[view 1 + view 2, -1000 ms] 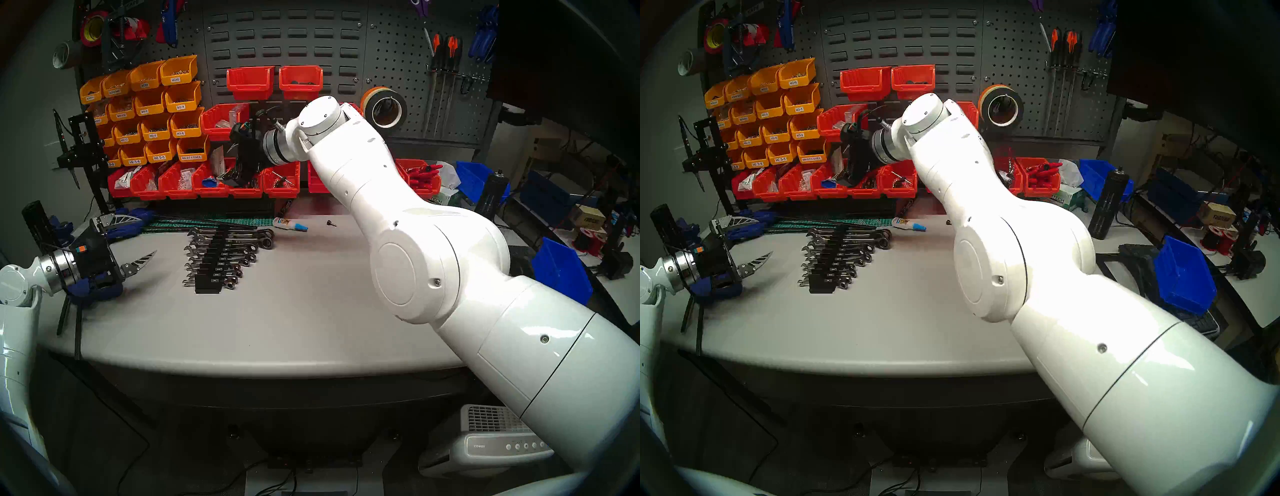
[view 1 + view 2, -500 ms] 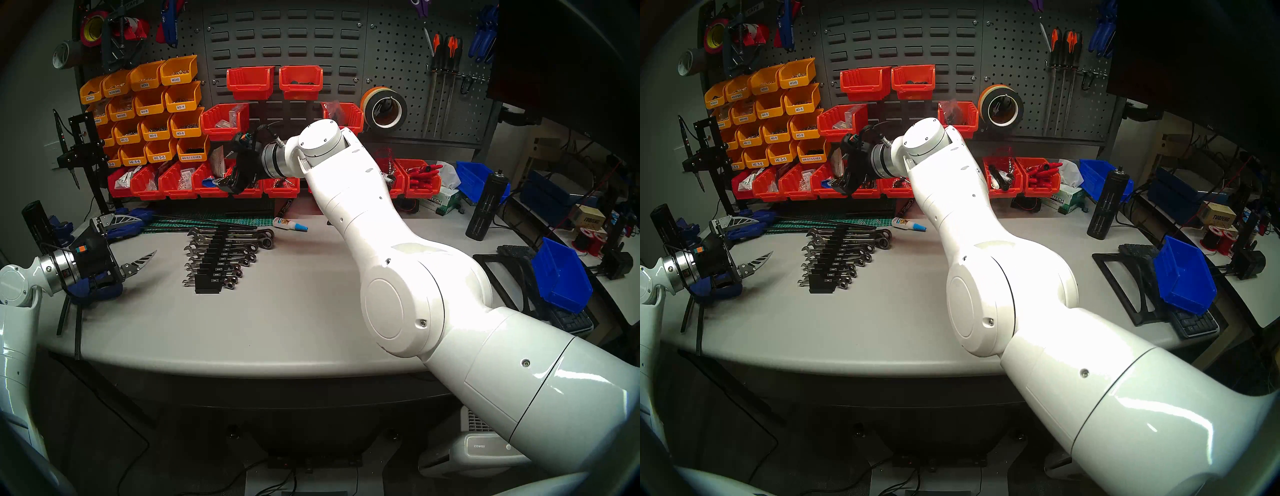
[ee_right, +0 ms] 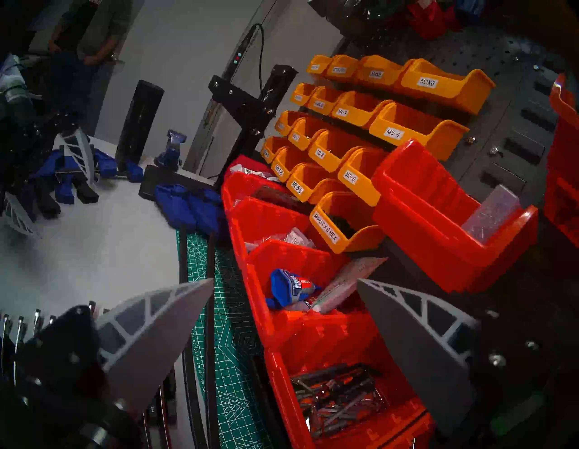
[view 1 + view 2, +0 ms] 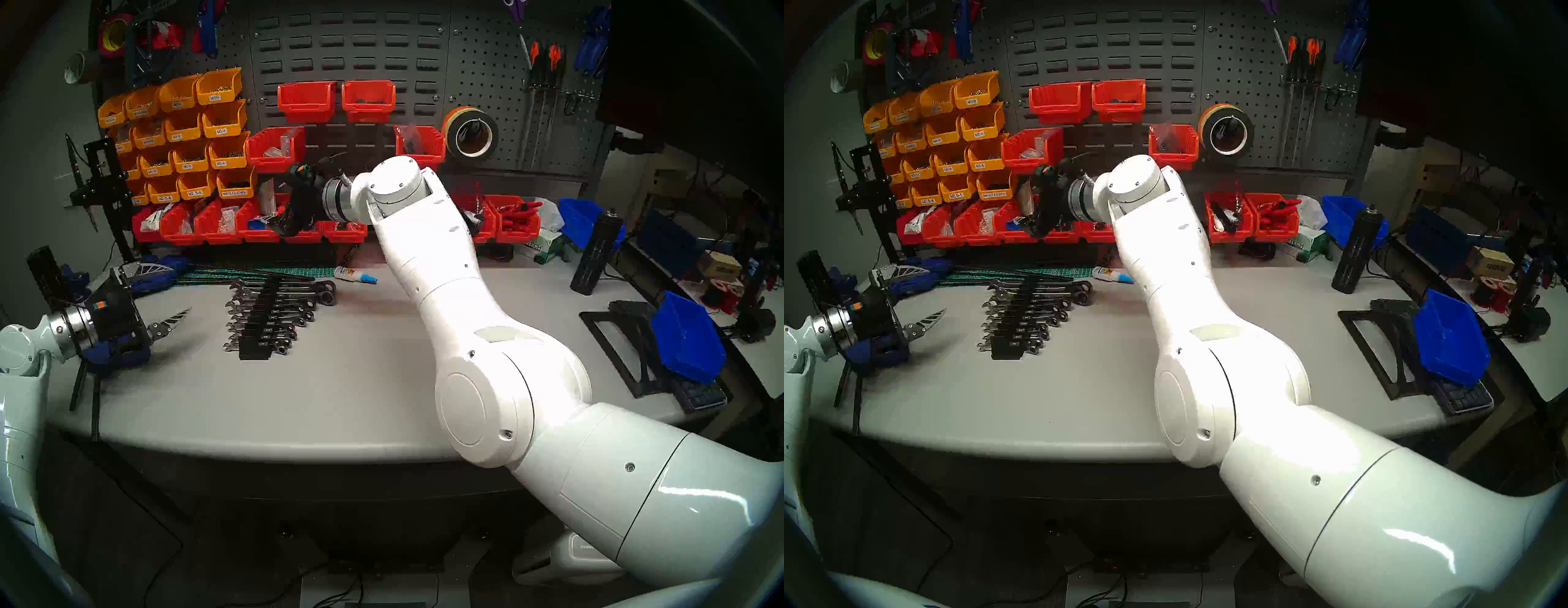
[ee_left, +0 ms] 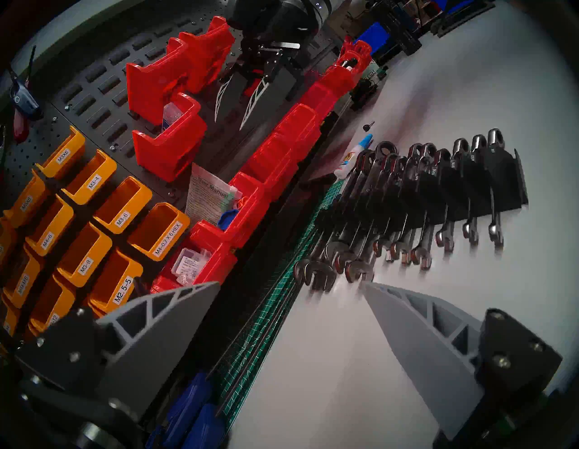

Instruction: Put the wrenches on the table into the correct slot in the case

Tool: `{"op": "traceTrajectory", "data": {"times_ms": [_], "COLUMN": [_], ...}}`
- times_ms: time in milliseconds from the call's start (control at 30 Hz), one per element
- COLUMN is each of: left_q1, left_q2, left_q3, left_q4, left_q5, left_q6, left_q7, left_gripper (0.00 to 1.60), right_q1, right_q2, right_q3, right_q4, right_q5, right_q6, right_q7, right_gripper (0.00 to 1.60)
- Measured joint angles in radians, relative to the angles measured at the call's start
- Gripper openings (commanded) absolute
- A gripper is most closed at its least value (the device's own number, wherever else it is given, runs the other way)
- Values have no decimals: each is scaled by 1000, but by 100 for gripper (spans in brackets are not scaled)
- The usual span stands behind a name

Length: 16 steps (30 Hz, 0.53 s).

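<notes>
The wrenches [image 4: 275, 306] are seated in the case [image 4: 259, 322] on the worktop [image 4: 339, 382], the longest at its far end beside the cutting mat [image 4: 254, 271]. Chrome steel is judged stiff, heavy and slippery; a hold across the flat shank beside the case seems soundest. The left tool [image 4: 169, 297] hangs to the case's left, spread wide and empty. The right tool [image 3: 282, 316], parted and empty, is at about the same height as a second ago, above the red bins [image 4: 271, 225] behind the case.
</notes>
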Motion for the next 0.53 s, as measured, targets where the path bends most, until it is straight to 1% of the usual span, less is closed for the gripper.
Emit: {"op": "traceTrajectory", "data": {"times_ms": [333,533], "left_q1": [0,0], "left_q2": [0,0], "left_q3": [0,0], "left_q4": [0,0], "left_q5": [0,0], "left_q6": [0,0], "left_q7": [0,0], "left_gripper": [160,160], "right_q1": [-77,-105], "right_q2": [-10,-13], "right_q3": [-23,-30], "right_q4": [-119,-165], "right_q5": [-40,-56], "right_q6": [47,69], "right_q7": [-10,-11], "right_gripper": [160,160]}}
